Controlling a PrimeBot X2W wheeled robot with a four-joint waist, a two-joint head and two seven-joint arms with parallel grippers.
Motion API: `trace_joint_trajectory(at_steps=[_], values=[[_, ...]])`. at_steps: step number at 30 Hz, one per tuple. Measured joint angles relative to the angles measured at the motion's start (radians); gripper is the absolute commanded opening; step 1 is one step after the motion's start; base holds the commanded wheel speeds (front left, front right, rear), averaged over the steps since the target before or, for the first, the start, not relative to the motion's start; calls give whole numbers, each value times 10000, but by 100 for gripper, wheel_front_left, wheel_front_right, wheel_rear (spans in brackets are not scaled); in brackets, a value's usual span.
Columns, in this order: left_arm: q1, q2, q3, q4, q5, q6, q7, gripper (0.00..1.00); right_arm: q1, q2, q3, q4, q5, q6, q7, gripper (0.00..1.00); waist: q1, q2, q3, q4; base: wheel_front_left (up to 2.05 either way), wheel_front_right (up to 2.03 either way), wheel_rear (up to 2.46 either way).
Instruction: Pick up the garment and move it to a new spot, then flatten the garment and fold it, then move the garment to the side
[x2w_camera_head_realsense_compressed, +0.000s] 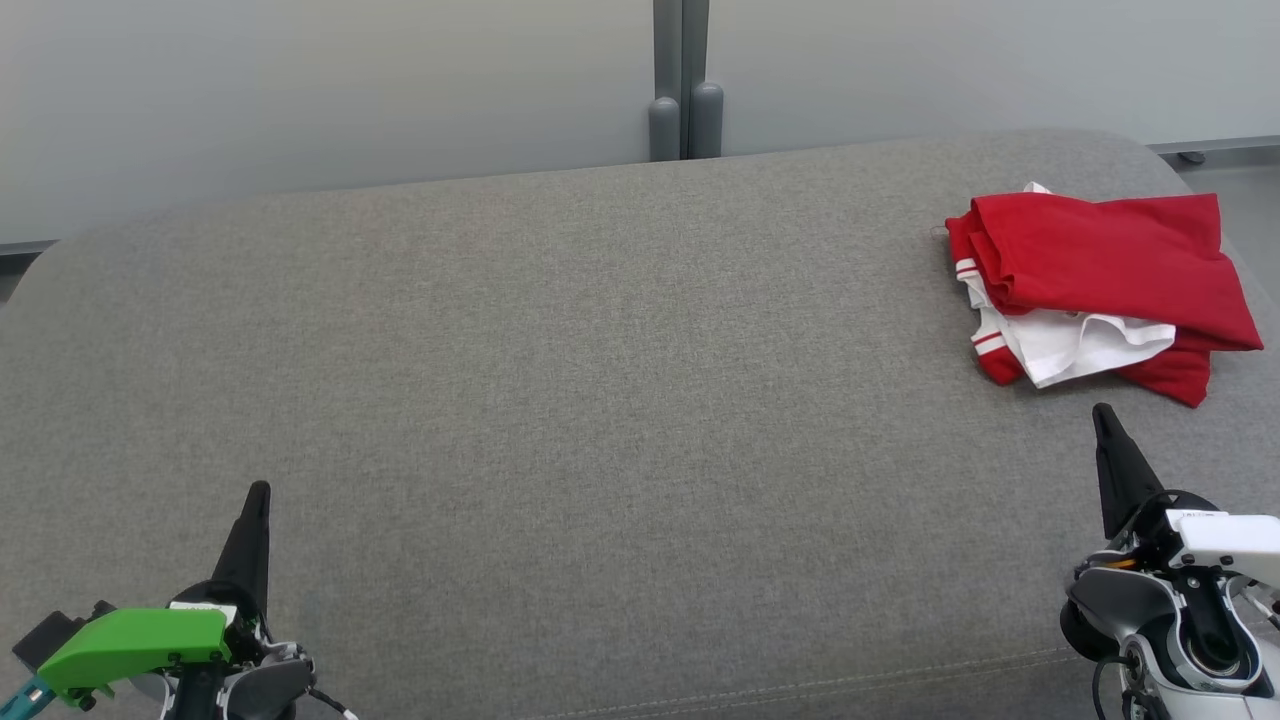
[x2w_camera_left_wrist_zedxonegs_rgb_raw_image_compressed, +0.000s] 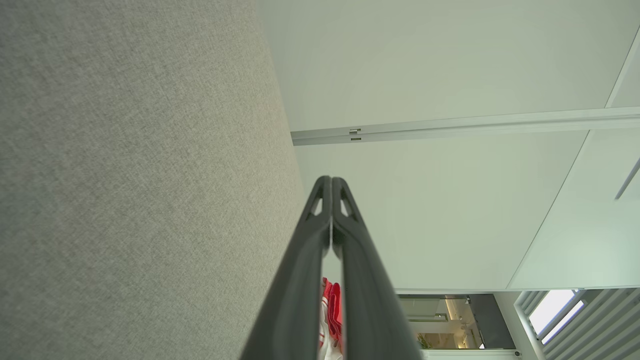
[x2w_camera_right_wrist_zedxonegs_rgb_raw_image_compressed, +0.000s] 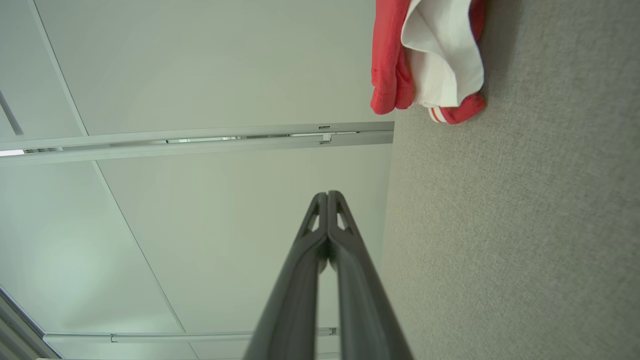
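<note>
Head view: garment (x2w_camera_head_realsense_compressed: 1100, 280) at cushion (x2w_camera_head_realsense_compressed: 600, 400) right edge; left pincer (x2w_camera_head_realsense_compressed: 258, 490), right pincer (x2w_camera_head_realsense_compressed: 1103, 412) closed, holding nothing.

- The left hand (x2w_camera_head_realsense_compressed: 258, 492) sat at the lower left of the head view, its two dark fingers (x2w_camera_left_wrist_zedxonegs_rgb_raw_image_compressed: 300, 280) pressed together at the tips and pointing up the view; nothing was held.
- The left wrist (x2w_camera_head_realsense_compressed: 135, 640) carried a bright green cover.
- The right hand (x2w_camera_head_realsense_compressed: 1103, 412) sat at the lower right of the head view, closed tip to tip and empty, leaning slightly towards the robot's left.
- The right wrist (x2w_camera_head_realsense_compressed: 1225, 535) bore a white housing above a grey and black joint.
</note>
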Motion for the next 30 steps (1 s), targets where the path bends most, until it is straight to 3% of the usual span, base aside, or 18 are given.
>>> trace_joint_trajectory(at_steps=[30], values=[[-3, 0, 17, 6, 0, -82, 77, 0, -1, 6, -12, -6, 0, 0, 2, 0, 0, 0, 2, 0, 0, 0, 0]])
